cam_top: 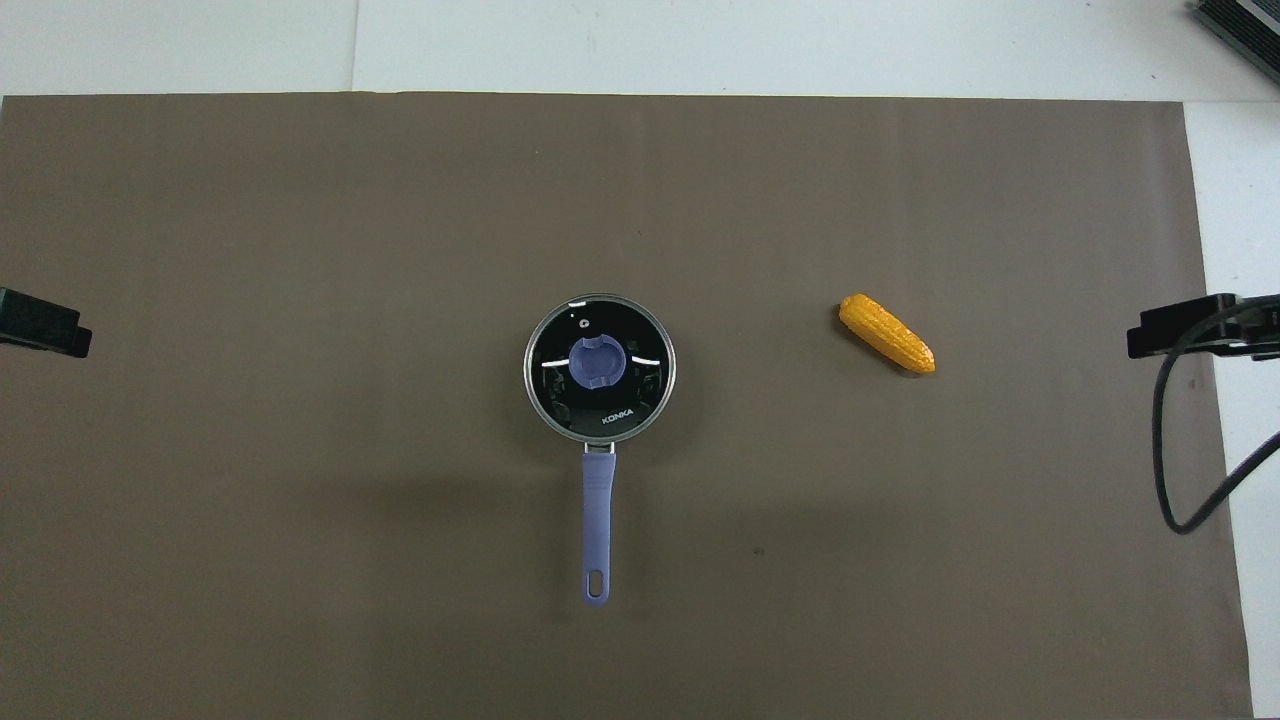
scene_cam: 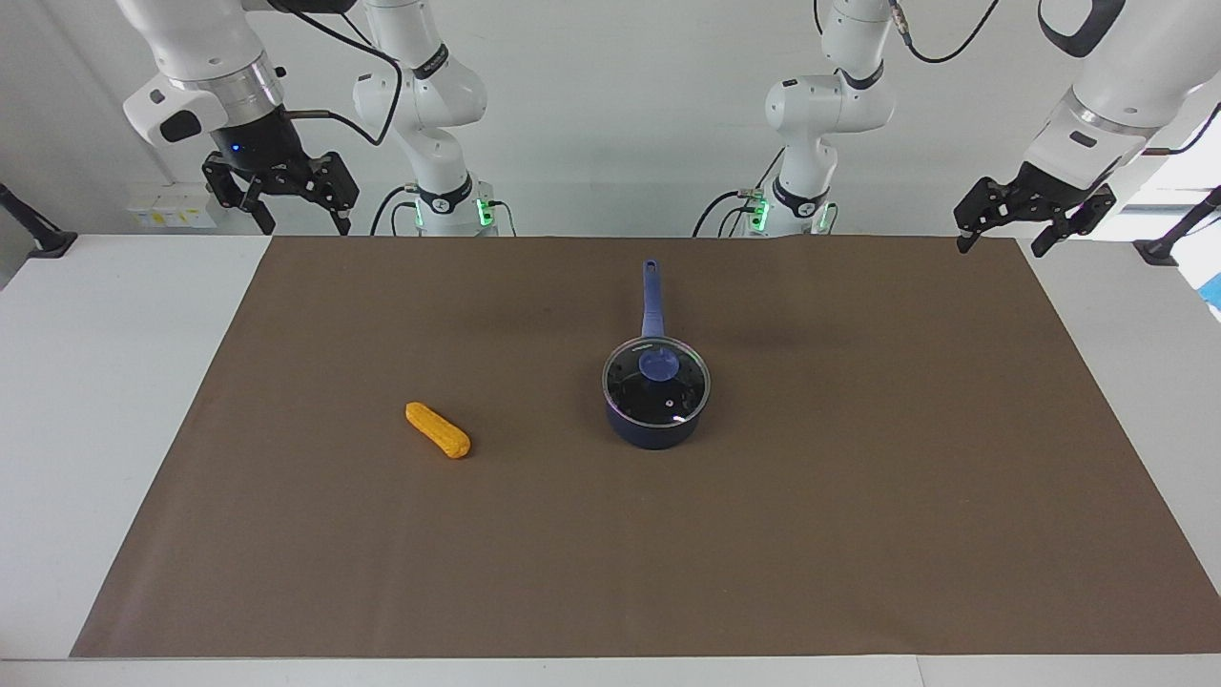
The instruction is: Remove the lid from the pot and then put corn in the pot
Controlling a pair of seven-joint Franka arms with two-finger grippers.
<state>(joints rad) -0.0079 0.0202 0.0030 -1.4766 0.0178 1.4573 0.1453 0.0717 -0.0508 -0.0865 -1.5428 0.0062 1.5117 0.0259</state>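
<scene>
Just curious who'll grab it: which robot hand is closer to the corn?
The right gripper: it hangs raised at the corn's end of the table. The left gripper hangs at the other end, past the pot.

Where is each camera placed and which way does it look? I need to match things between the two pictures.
Facing view: high across the table, looking at the robots; parts of both arms show, the right gripper and left gripper raised at the mat's corners, open, waiting.
Overhead view: high above the robots' end, looking steeply down; only gripper parts show at its side edges.
Shared: the pot, the lid on it, the corn toward the right arm's end, the brown mat.
</scene>
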